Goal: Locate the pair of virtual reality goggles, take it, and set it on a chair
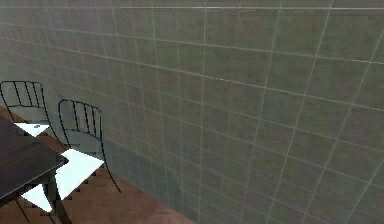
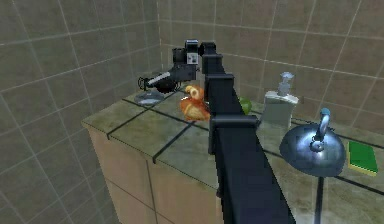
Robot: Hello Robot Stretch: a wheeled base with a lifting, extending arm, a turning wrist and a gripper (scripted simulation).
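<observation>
tool [image 2: 150, 80] sits upper centre-left in the arm side view, at the far end of the arm [image 2: 240, 160], fingers pointing to the frame's left. Finger state: cannot tell. Holding anything: cannot tell either, since a pale grey-blue flat blob [image 2: 150, 98] lies on the counter [image 2: 130, 130] right below it. Can't confirm that blob as the VR goggles, shape too vague.

Just right of it, against the arm: orange lumpy object [image 2: 195, 105]. Right of the arm: small green thing [image 2: 243, 103], pale pump bottle [image 2: 283, 92] near the wall, rounded metal fixture [image 2: 300, 150] with a tap on top, green sponge [image 2: 362, 158] at the right edge. Counter has a green-grey tiled top and a tan front.

Forward view, lower left: two wire-back chairs with white seats along a tiled wall [image 1: 250, 100], nearer chair [image 1: 85, 150] and farther chair [image 1: 28, 110]. Dark table [image 1: 20, 165] at the bottom-left corner, just beside them.
</observation>
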